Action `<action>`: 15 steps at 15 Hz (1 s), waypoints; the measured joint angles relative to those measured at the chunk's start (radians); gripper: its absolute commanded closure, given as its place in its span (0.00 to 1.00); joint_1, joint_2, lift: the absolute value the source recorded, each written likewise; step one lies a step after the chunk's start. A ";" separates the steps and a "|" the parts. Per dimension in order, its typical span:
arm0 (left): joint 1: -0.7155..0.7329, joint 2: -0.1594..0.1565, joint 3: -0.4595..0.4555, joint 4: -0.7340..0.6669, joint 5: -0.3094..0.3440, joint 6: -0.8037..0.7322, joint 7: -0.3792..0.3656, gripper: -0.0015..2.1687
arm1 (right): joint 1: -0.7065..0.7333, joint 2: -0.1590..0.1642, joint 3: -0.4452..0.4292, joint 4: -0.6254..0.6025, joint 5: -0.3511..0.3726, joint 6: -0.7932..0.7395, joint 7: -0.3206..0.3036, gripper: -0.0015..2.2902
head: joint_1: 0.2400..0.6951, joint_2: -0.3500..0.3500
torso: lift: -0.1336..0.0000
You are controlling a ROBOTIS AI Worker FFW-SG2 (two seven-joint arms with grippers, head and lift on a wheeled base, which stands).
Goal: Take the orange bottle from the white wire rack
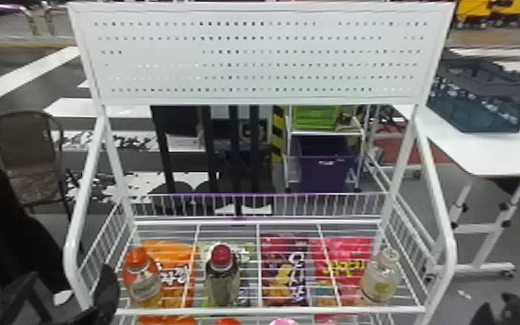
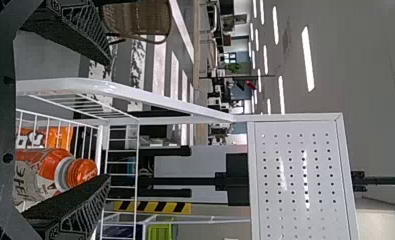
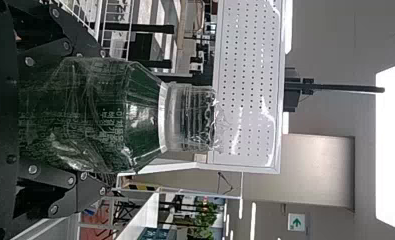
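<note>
The left gripper [image 2: 109, 120] is spread wide at the white wire rack's [image 2: 100, 87] left front corner, one finger near the orange bottle [image 2: 47, 161], which stands upright just inside that corner. It will probably prove moderately heavy, smooth and slightly yielding, hardly fragile; the body below its shoulder should give the surest hold. Right of the rack, the right gripper [image 3: 105, 121] pinches a clear bottle [image 3: 135, 115].

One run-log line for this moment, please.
left pincer: open, near orange bottle | right pincer: holding clear bottle | orange bottle: upright in rack, not yet taken
</note>
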 measured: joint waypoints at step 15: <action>0.000 0.000 -0.009 -0.007 -0.015 0.007 0.000 0.04 | 0.005 0.000 -0.015 -0.002 -0.021 -0.014 0.001 0.40 | 0.57 0.50 | 1.00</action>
